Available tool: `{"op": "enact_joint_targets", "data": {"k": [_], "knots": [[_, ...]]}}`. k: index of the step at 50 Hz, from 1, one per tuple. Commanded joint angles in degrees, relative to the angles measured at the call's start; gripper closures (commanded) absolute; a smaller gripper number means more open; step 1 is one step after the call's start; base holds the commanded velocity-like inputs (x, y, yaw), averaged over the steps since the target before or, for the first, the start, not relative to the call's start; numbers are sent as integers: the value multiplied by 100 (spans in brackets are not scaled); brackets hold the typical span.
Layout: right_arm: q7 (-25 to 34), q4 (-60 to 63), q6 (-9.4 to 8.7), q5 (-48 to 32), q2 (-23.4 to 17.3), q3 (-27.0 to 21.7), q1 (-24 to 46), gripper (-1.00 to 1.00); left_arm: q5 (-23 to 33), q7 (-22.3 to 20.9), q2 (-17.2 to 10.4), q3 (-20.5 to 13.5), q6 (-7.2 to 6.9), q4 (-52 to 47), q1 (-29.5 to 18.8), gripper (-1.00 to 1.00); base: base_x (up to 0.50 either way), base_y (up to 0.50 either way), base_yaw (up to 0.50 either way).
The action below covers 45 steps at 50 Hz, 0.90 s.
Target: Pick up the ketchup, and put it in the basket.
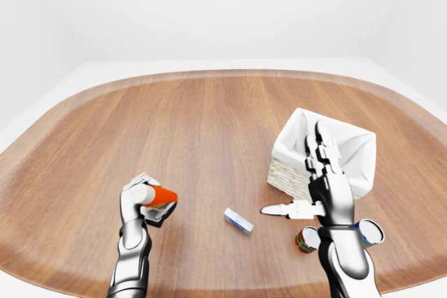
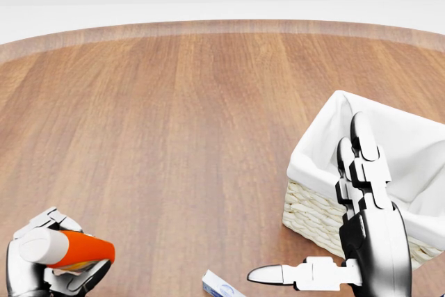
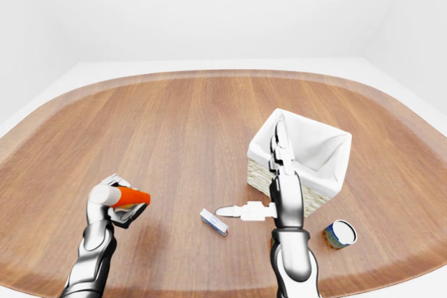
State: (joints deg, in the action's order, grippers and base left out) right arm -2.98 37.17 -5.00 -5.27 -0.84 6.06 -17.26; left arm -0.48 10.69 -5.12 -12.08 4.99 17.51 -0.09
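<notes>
The left hand (image 1: pixel 142 198) is seen at the lower left of the left-eye view, its fingers closed round the ketchup (image 1: pixel 159 196), an orange bottle with a white cap end that is held lying roughly level, the orange end pointing toward the right of the frame. In the head view the bottle appears at the bottom left corner, gripped at its white end, with the orange body projecting past the fingers; whether it is lifted clear of the table (image 1: pixel 209 123) or still touching it cannot be told. To the right of the bottle, near the lower middle of the left-eye view, a small white and blue box (image 1: pixel 239 221) is lying flat on the wood, apart from both hands. The right hand (image 2: pixel 361 227) is raised at the lower right, its fingers spread wide and straight with the thumb stretched out toward the left of the frame, nothing being held. Just behind it in the views, the basket (image 3: pixel 262 172), woven and lined with white cloth, is standing on the right half of the wooden table, well apart from the ketchup. Two cans are shown at the lower right of the left-eye view: a red and green can (image 1: pixel 306 240) and a blue can (image 3: pixel 339 234), both beside the right forearm.
</notes>
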Motion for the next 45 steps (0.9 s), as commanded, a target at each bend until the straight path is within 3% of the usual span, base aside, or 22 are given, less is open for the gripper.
{"op": "enact_joint_targets", "data": {"k": [1,8,20,24,26,27,30,32,35,37,38,39,45], "knots": [[-3,8,0,0,-5,13,-10,-100,-112,390,90,193,1,-76,-376,95,0,0,0],[-17,-23,0,-14,-11,42,-18,-100,-102,776,252,403,1,-417,-596,95,0,0,0],[-15,-30,0,-4,-16,49,-7,-100,-530,1039,571,860,1,-1401,-1122,95,0,0,0],[-6,-21,0,15,-14,26,15,-100,-663,1151,630,952,1,-1500,-1730,95,0,0,0],[-3,-34,0,15,-11,23,20,-100,-789,1211,625,928,-85,-1518,-1883,95,0,0,0],[-1,-30,0,9,-12,30,2,-100,-775,1179,592,988,-245,-1591,-2077,95,0,0,0],[7,-11,0,24,-11,11,11,-100,-798,1076,603,1061,-480,-1642,-2322,95,0,0,0],[12,-12,0,28,-7,-6,23,-100,-506,1001,585,1199,-625,-1611,-2467,95,0,0,0],[23,27,0,41,0,-26,24,-100,-128,910,623,1253,-587,-1391,-2542,95,0,0,0],[26,17,0,35,1,-26,10,-100,300,846,647,1352,-149,-866,-2639,95,0,0,0],[26,17,0,34,2,-26,9,-100,334,829,668,1330,-133,-848,-2643,95,0,0,0],[28,43,0,38,3,-27,-1,-100,464,812,685,1352,1,-524,-2719,95,0,0,0],[18,-44,0,19,4,-13,26,-100,769,883,756,1330,1,36,-2987,95,0,0,0]]}}
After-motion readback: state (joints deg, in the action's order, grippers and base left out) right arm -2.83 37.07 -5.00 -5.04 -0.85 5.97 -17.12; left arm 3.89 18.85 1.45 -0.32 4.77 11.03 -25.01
